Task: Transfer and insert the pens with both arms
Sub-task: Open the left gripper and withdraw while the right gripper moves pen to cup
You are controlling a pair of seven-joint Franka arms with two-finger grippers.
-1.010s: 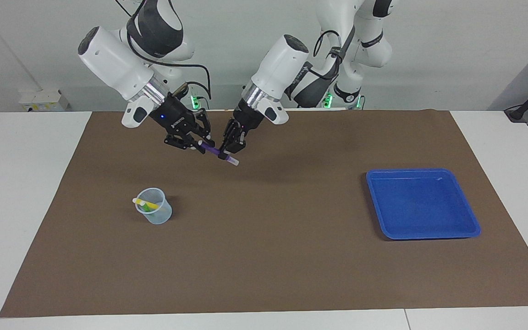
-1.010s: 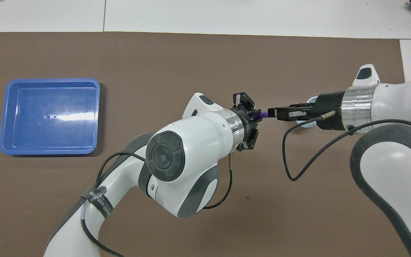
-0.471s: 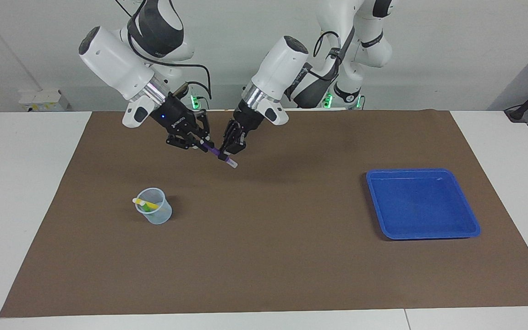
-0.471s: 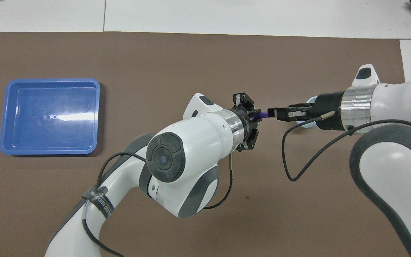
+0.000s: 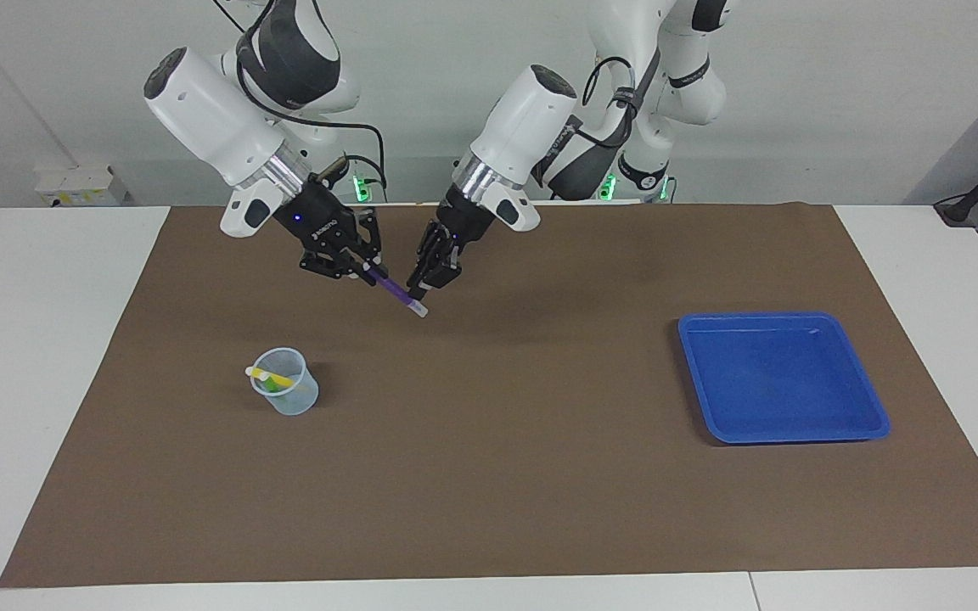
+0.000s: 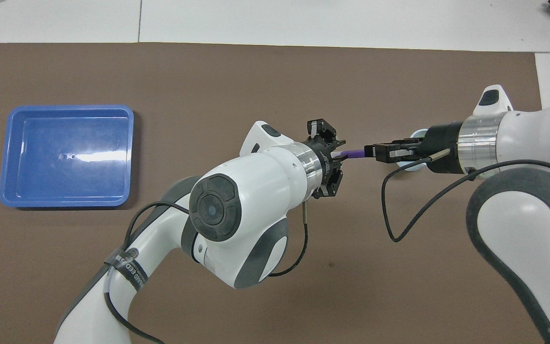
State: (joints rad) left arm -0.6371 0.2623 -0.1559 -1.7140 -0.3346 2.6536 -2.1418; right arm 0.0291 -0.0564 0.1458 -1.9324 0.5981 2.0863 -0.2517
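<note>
Both arms are up over the brown mat (image 5: 489, 475) on the tabletop (image 5: 39, 356), meeting above the part of it nearer the robots than the clear beaker (image 5: 285, 393). The right gripper (image 5: 363, 270) has its jaws clenched on the upper end of the purple pen (image 5: 396, 291), which slants down with its pale cap at the low end, all of it in the air. The left gripper (image 5: 418, 287) is right beside the pen's lower half; whether its jaws are gripping the pen or have let go, I cannot tell.

From overhead, the purple pen (image 6: 353, 154) shows as a short bar between the left gripper (image 6: 336, 158) and the right gripper (image 6: 375, 152).

The beaker stands on the mat toward the right arm's end. In it lean the yellow pen (image 5: 271, 377) and the green pen (image 5: 266, 386), the yellow one's white cap poking over the rim.

Well apart from the beaker, toward the left arm's end of the mat, sits a blue tray (image 5: 875, 420).
</note>
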